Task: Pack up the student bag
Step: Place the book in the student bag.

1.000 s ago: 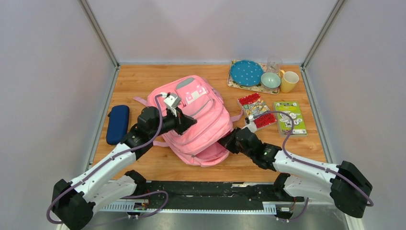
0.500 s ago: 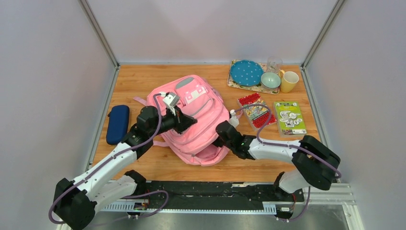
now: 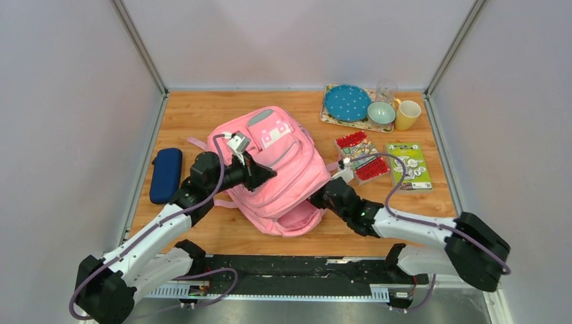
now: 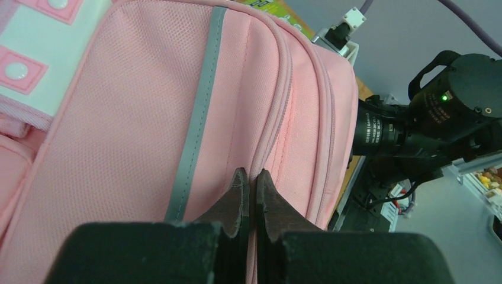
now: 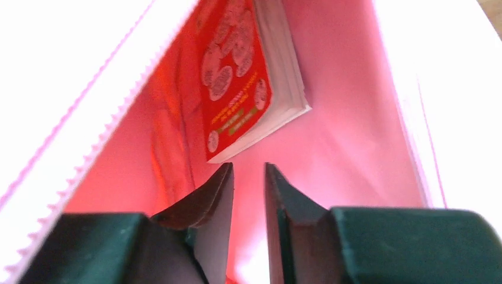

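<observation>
The bag (image 3: 290, 162) is lying mid-surface (image 3: 202, 115). Left fingers (image 4: 238, 198) are pinching its zip edge, probably keeping the mouth open. Right fingers (image 5: 216, 195), slightly parted and empty, are sitting inside near a book (image 5: 237, 77).

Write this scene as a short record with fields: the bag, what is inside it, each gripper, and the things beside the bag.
bag: pink backpack, lying on the wooden table
inside bag: red book
left gripper: shut, tips at a zip seam of the backpack
right gripper: slightly open, empty, inside the backpack
left of bag: navy case
right of bag: colourful book, green book
</observation>
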`<control>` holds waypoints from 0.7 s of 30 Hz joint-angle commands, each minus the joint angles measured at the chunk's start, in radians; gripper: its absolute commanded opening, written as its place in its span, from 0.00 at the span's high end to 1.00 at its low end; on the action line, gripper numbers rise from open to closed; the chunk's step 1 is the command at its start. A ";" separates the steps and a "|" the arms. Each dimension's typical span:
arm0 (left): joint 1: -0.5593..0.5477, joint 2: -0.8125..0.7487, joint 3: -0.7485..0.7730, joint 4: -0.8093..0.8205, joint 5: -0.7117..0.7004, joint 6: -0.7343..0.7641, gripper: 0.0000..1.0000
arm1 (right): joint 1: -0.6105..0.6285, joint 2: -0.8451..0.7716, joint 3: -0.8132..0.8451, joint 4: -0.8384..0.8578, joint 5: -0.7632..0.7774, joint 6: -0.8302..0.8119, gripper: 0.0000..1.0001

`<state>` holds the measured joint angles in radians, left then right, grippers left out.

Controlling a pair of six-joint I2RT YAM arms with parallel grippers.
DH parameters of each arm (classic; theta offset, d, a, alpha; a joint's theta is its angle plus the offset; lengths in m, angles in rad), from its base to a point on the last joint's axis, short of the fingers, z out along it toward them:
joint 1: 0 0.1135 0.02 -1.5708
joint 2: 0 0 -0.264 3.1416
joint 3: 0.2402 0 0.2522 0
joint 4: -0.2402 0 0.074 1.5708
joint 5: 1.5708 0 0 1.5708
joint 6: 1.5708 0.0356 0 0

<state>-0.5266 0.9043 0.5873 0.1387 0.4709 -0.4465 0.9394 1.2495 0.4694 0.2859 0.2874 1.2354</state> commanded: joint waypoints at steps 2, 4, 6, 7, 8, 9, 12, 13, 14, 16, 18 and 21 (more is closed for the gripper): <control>0.011 -0.041 -0.007 -0.013 -0.044 0.045 1.00 | 0.006 -0.257 0.050 -0.391 0.183 -0.031 0.65; 0.011 -0.048 -0.027 -0.048 -0.070 0.057 1.00 | 0.004 -0.294 0.107 -0.603 0.209 -0.028 0.61; 0.011 -0.056 -0.043 -0.092 -0.078 0.080 1.00 | 0.006 -0.344 0.123 -0.757 0.243 -0.004 0.59; 0.011 -0.064 -0.044 -0.117 -0.087 0.087 1.00 | 0.004 -0.363 0.123 -0.790 0.252 0.007 0.58; 0.011 -0.068 -0.046 -0.134 -0.106 0.097 1.00 | 0.006 -0.384 0.118 -0.816 0.266 0.010 0.57; 0.011 -0.070 -0.047 -0.201 -0.145 0.115 1.00 | 0.006 -0.419 0.114 -0.842 0.269 0.009 0.54; 0.010 -0.084 -0.058 -0.246 -0.179 0.144 1.00 | 0.004 -0.487 0.095 -0.838 0.263 -0.020 0.50; 0.011 -0.082 -0.055 -0.260 -0.187 0.150 1.00 | 0.004 -0.499 0.092 -0.840 0.269 -0.020 0.49; 0.011 -0.082 -0.049 -0.278 -0.201 0.152 1.00 | 0.006 -0.510 0.091 -0.844 0.285 -0.020 0.48; 0.011 -0.081 -0.029 -0.329 -0.228 0.167 1.00 | 0.004 -0.536 0.095 -0.879 0.323 -0.008 0.45; 0.011 -0.087 -0.011 -0.378 -0.259 0.173 0.92 | 0.002 -0.559 0.120 -0.931 0.380 -0.017 0.37; 0.011 -0.126 0.014 -0.389 -0.253 0.152 0.65 | -0.011 -0.579 0.156 -0.972 0.435 -0.054 0.29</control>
<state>-0.5327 0.8322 0.5327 -0.1799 0.3000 -0.2871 0.9432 0.7017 0.5541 -0.5968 0.5797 1.2140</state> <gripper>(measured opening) 0.177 0.657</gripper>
